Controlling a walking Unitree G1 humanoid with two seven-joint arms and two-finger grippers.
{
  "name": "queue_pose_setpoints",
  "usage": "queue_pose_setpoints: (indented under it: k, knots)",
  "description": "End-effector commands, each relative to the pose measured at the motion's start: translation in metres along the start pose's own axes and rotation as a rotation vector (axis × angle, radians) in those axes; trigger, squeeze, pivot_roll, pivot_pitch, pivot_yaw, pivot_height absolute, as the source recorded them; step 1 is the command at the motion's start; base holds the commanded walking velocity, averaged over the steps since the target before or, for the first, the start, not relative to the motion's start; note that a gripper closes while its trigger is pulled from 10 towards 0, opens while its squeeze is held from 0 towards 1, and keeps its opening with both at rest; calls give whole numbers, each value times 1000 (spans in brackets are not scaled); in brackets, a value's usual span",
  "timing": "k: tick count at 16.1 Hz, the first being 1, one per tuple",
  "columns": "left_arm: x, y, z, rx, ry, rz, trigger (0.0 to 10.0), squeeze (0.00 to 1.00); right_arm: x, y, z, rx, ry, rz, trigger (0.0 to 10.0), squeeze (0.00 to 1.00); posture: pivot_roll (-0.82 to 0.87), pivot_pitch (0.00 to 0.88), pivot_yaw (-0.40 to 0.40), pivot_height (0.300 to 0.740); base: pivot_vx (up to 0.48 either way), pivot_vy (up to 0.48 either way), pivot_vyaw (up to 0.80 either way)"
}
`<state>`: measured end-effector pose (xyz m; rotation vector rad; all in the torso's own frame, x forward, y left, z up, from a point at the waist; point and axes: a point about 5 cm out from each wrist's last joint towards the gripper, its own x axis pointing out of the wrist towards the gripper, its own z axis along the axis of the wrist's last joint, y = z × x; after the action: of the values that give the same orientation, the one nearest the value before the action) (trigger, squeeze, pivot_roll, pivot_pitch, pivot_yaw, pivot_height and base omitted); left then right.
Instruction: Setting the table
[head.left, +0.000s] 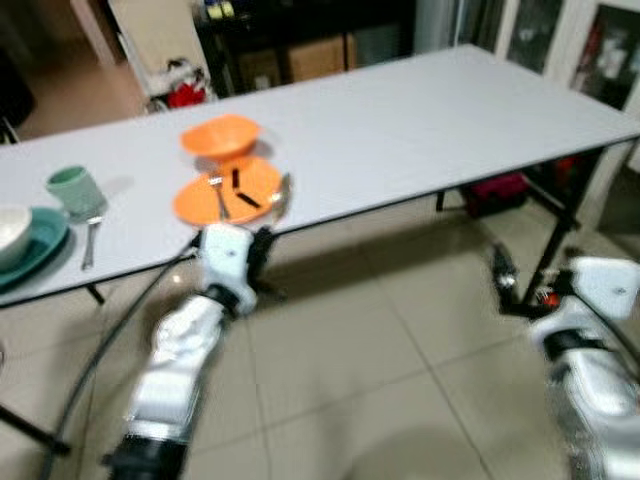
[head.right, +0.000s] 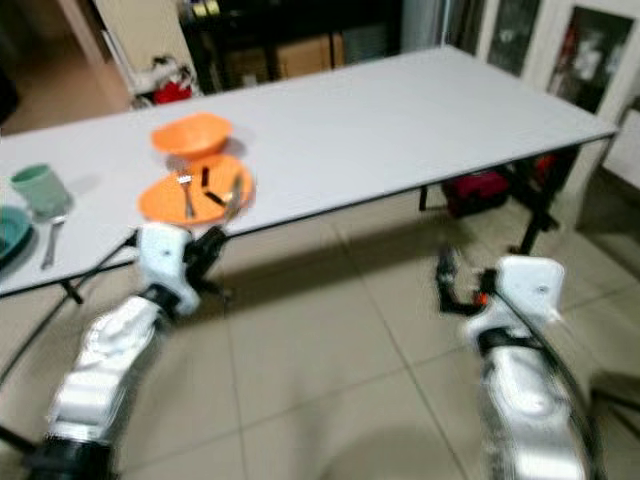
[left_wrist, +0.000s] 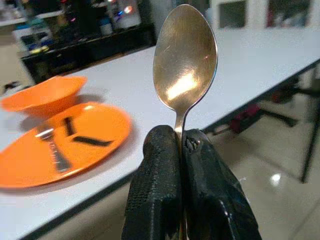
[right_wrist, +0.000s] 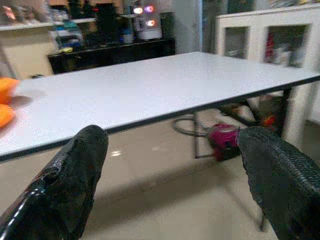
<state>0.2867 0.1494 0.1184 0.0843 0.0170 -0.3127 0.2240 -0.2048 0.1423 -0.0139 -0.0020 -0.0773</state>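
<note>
A long white worktop (head.left: 420, 120) runs across the room on black metal legs (head.left: 556, 240), its dark edge catching a little shine. Underfoot, the floor (head.left: 360, 360) is large beige tiles with thin grout lines, glossy enough to throw back spots of light. Behind the worktop stands a low black shelf unit (right_wrist: 110, 52) crowded with small items and a couple of glowing lamps, too blurred to name. To the robot's right is a white cabinet (right_wrist: 260, 35) with glass doors. A magenta object (right_wrist: 223, 140) sits on the floor under the worktop, beside a coil of cable. At the far left a doorway opens onto a warmer-toned floor (head.left: 70, 95).
</note>
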Motion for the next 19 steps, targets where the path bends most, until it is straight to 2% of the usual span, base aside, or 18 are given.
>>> queue_pose_setpoints:
  k: [1,5,6,8,11,13,17,19]
  knots:
    - [4,-2,7,13,-26,-11,10000,0,1,-5,5,-17,-15,-12,10000,0,-69,0,111,740,334,0,0]
    - [-5,4,-1,2,5,-1,10000,0,3,2,7,-24,-25,8,10000,0,-94,0,138,740,335,0,0]
    - [-1,2,2,43,0,-28,10000,0,-1,-2,4,11,-15,-31,10000,0,-63,0,130,740,334,0,0]
    - [-2,1,5,24,-16,-6,10000,0,2,1,-3,-10,17,-5,10000,0,-51,0,121,740,326,0,0]
    - [-10,3,-3,10,14,8,10000,0,5,6,0,-21,14,24,10000,0,-71,0,117,740,326,0,0]
    - [-9,2,-7,11,24,30,10000,0,5,1,1,-31,28,43,10000,0,-39,0,84,740,322,0,0]
    - [-15,4,-4,7,21,59,10000,0,8,7,-4,-39,53,86,10000,0,-28,0,69,740,316,0,0]
    - [-13,3,-9,6,35,61,10000,0,8,9,-4,-36,58,92,10000,0,-29,0,69,740,315,0,0]
